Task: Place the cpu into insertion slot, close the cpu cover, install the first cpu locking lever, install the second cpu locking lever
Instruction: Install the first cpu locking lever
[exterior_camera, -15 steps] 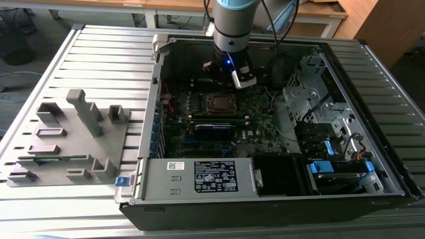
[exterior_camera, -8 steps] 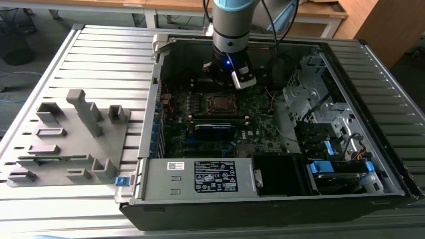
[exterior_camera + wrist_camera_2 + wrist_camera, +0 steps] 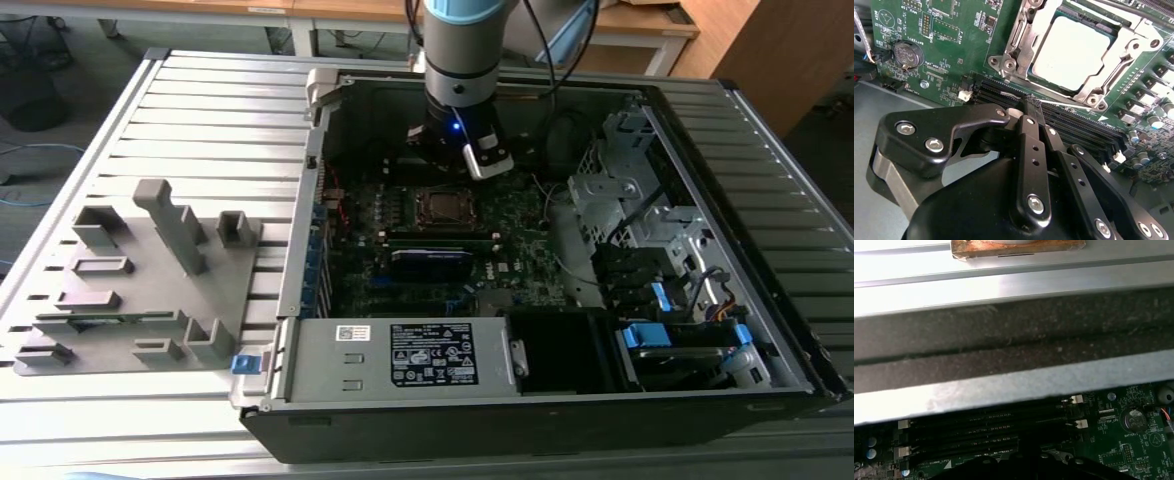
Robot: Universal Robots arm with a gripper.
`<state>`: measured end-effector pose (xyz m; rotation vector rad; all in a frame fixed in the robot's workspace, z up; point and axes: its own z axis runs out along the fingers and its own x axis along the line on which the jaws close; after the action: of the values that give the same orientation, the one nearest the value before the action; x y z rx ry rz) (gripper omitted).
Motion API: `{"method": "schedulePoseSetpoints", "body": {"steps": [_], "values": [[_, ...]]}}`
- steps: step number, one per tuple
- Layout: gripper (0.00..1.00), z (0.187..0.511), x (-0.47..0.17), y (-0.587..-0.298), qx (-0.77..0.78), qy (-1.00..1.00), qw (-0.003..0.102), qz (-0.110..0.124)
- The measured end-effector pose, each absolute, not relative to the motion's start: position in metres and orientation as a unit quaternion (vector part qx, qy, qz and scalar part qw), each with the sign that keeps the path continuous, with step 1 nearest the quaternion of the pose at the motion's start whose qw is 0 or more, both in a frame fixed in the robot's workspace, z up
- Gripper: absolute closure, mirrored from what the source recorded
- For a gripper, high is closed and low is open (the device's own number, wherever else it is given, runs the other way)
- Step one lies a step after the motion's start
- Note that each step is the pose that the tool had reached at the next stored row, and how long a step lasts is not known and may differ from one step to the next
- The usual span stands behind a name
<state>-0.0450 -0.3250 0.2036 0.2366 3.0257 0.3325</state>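
Note:
The cpu (image 3: 1074,50), a square chip with a silver-grey top, sits in the insertion slot (image 3: 441,206) on the green board. The cpu cover (image 3: 1023,37), a silver frame, lies flat over the chip's edges. A thin wire locking lever (image 3: 1066,104) runs along the socket's side next to the black memory slots. My gripper (image 3: 1031,104) hangs just beside the socket, its black fingers (image 3: 1029,135) pressed together, tips at the lever's end; whether they touch it is unclear. In the exterior view the gripper (image 3: 451,162) stands inside the case just behind the socket.
The open computer case has walls (image 3: 1014,335) all around. Memory slots (image 3: 979,435) and a coin battery (image 3: 906,54) lie near the socket. A power supply (image 3: 400,355) sits at the front; drive cages and cables (image 3: 641,220) are on the exterior view's right and a grey parts fixture (image 3: 134,270) on its left.

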Motion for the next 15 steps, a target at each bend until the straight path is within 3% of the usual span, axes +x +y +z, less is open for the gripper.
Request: {"method": "schedulePoseSetpoints", "body": {"steps": [15], "values": [[0.89,0.2026,-0.05,-0.325,0.084,0.989,0.05,0.115]]}}
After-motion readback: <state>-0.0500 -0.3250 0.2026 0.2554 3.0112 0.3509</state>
